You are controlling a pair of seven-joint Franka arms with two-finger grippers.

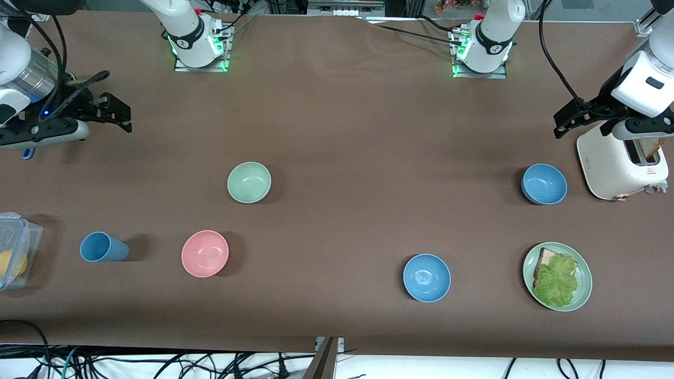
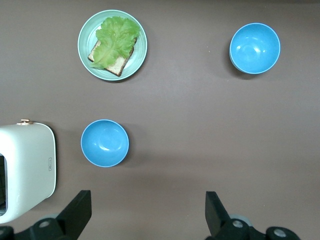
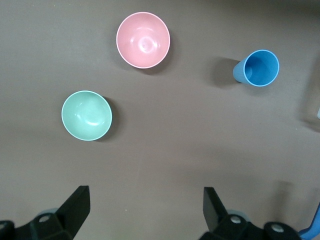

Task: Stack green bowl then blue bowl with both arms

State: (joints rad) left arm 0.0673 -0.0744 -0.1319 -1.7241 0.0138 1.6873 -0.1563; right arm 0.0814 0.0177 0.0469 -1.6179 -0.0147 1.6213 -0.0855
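The pale green bowl [image 1: 249, 182] [image 3: 86, 115] stands upright and empty on the brown table, toward the right arm's end. One blue bowl [image 1: 544, 183] [image 2: 105, 143] sits beside the toaster; a second blue bowl [image 1: 426, 277] [image 2: 254, 48] lies nearer the front camera. My right gripper [image 1: 113, 113] [image 3: 146, 207] hangs open and empty over the table at the right arm's end, apart from the green bowl. Over the table by the toaster, my left gripper [image 1: 571, 118] [image 2: 148, 210] is open and holds nothing.
A pink bowl [image 1: 205, 253] [image 3: 143, 40] and a blue cup [image 1: 102, 247] [image 3: 257, 68] lie nearer the front camera than the green bowl. A clear lidded container [image 1: 13, 250] sits at that table end. A white toaster [image 1: 621, 160] [image 2: 25, 170] and a green plate [image 1: 585, 279] [image 2: 84, 55] with bread and lettuce stand at the left arm's end.
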